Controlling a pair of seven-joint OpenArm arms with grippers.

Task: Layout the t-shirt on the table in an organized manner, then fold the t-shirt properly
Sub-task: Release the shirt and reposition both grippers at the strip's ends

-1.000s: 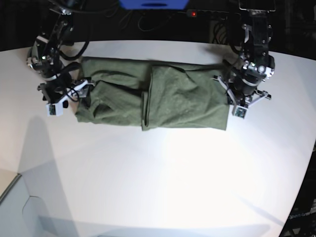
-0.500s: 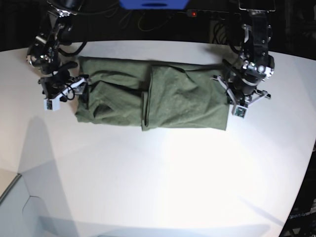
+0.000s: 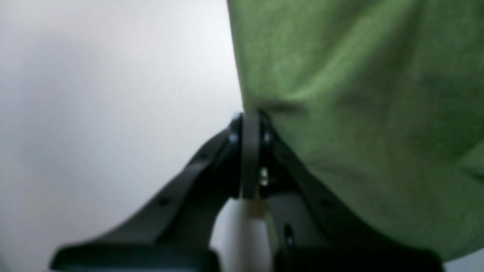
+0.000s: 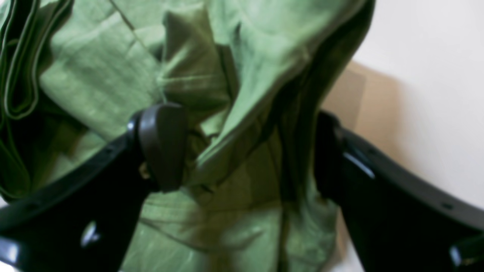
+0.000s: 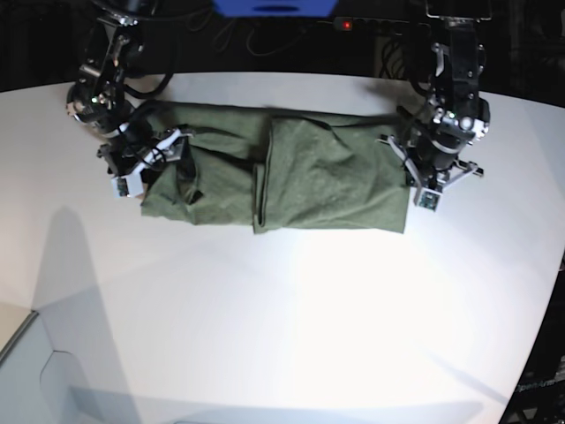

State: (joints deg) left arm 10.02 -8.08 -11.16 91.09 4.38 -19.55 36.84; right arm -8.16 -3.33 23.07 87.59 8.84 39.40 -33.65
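The olive-green t-shirt (image 5: 327, 177) lies folded into a long band across the far part of the white table (image 5: 282, 318). My right gripper (image 5: 152, 166) stands open over the shirt's left end. In the right wrist view bunched folds of the t-shirt (image 4: 113, 75) sit between the wide-apart fingers (image 4: 162, 143) of that gripper (image 4: 245, 151). My left gripper (image 5: 413, 168) is at the shirt's right edge. In the left wrist view that gripper (image 3: 249, 117) is shut, empty, at the rim of the t-shirt (image 3: 359, 94), and bare table (image 3: 94, 94) lies to its left.
Behind the table's far edge are dark cables and a blue object (image 5: 274, 7). The table's curved edge drops off at the lower left (image 5: 22, 340) and at the far right (image 5: 552, 291).
My right arm has moved rightward onto the shirt's left end, bunching and shifting that end inward. The left arm has stayed put.
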